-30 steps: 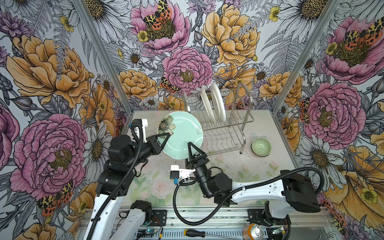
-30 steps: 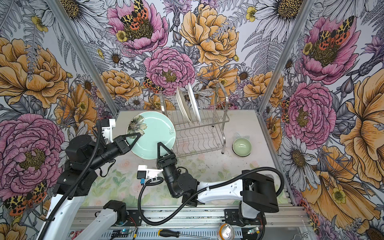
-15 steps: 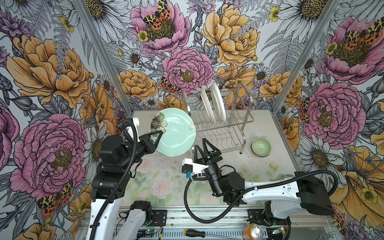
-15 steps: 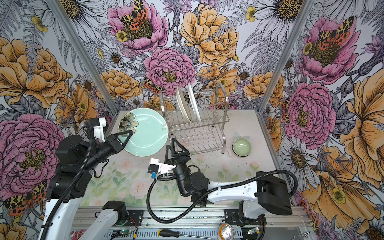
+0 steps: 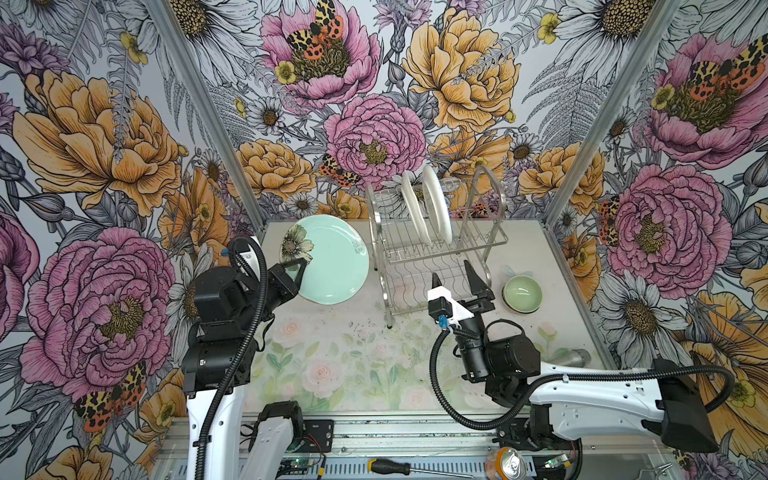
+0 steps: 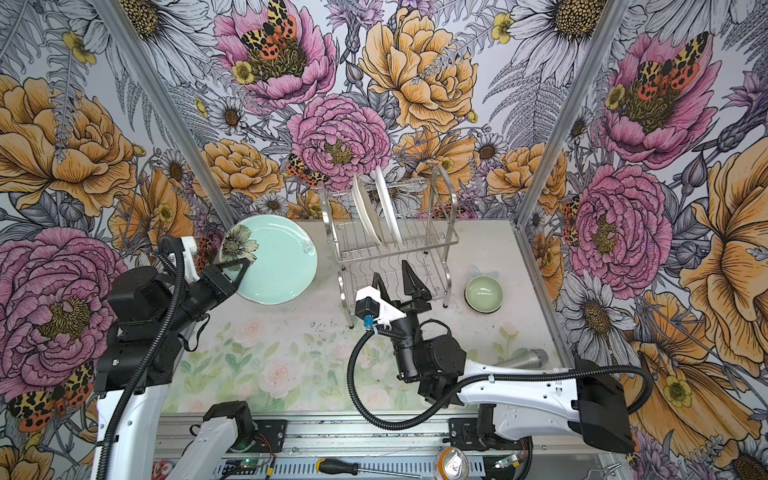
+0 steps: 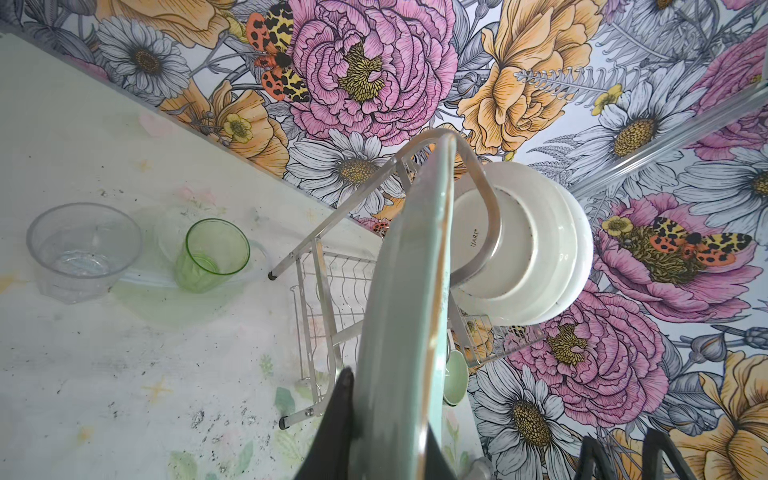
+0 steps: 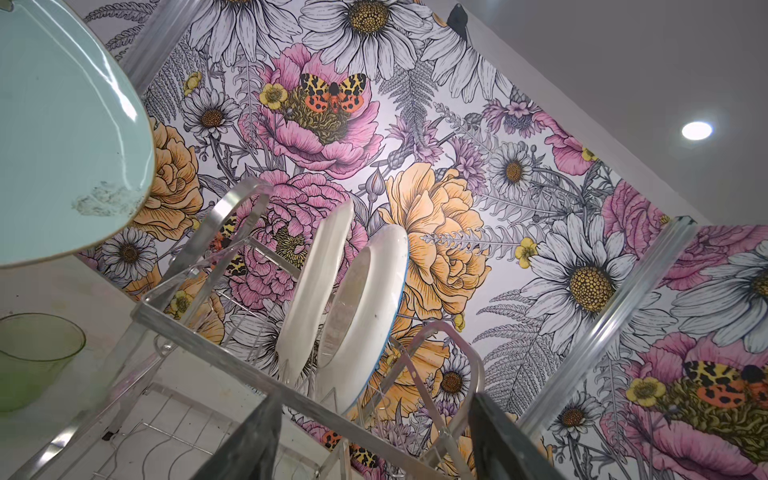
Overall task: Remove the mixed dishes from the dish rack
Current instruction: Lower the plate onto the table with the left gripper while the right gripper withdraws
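Left gripper (image 5: 296, 268) pinched the mint plate (image 5: 334, 259); right gripper (image 5: 452, 273) stood open, empty.
The plate hung tilted just left of the rack (image 5: 491, 195); the right gripper sat high in front of its upper shelf, two white plates (image 5: 435, 208) upright there.

Robotics lab test booth: floral-print wall panels (image 5: 374, 137) joined by bare aluminium corner posts (image 5: 208, 116) box in a faded rose-patterned tabletop (image 5: 332, 365). Two white-and-black robot arms (image 5: 602, 399) rise from a slotted aluminium rail (image 5: 415, 432), where a black-and-yellow screwdriver (image 5: 390, 467) and a drink can (image 5: 505, 467) lie beside exposed wiring (image 5: 316, 451). A shiny steel wire dish rack (image 5: 415, 249) supplies a kitchen touch.
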### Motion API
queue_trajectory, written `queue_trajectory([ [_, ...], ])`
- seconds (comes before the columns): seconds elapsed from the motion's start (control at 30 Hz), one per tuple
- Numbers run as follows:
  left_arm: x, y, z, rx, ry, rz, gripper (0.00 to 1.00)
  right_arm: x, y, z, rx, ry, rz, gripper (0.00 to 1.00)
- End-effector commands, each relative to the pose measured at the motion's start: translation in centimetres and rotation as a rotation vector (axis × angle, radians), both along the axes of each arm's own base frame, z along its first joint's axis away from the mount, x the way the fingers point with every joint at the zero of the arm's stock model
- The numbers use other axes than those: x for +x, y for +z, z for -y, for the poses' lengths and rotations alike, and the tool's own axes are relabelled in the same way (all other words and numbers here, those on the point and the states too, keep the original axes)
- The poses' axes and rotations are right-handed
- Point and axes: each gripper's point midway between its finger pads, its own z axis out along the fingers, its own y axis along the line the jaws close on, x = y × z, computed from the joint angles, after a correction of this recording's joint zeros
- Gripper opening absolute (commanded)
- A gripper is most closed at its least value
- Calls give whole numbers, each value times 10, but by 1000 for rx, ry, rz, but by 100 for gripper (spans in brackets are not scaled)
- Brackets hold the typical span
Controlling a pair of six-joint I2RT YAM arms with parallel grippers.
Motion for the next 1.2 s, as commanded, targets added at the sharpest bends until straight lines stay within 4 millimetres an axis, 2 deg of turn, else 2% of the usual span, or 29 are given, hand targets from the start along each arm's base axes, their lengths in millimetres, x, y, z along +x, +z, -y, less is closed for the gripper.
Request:
queue_trajectory([
  [0.0, 9, 12, -10, -5, 38, 59, 0, 3, -1, 21, 132, 19, -31, 75],
  [0.2, 23, -32, -26, -25, 90, -51, 0, 17, -12, 60, 229, -4, -83, 76],
  [0.33, 28, -60, -32, -25, 109, -110, 0, 19, -15, 76, 273, -2, -117, 76],
  [0.5, 32, -98, -32, -56, 104, -190, 0, 16, -13, 77, 308, 70, -153, 76],
  [0.7, 31, -133, -33, -83, 123, -254, 0, 15, -10, 71, 338, 131, -179, 77],
  [0.87, 27, -159, -36, -80, 148, -306, 0, 21, -7, 79, 377, 105, -178, 78],
  [1.17, 24, -205, -32, -45, 180, -425, 0, 33, -20, 85, 385, 65, -210, 78],
])
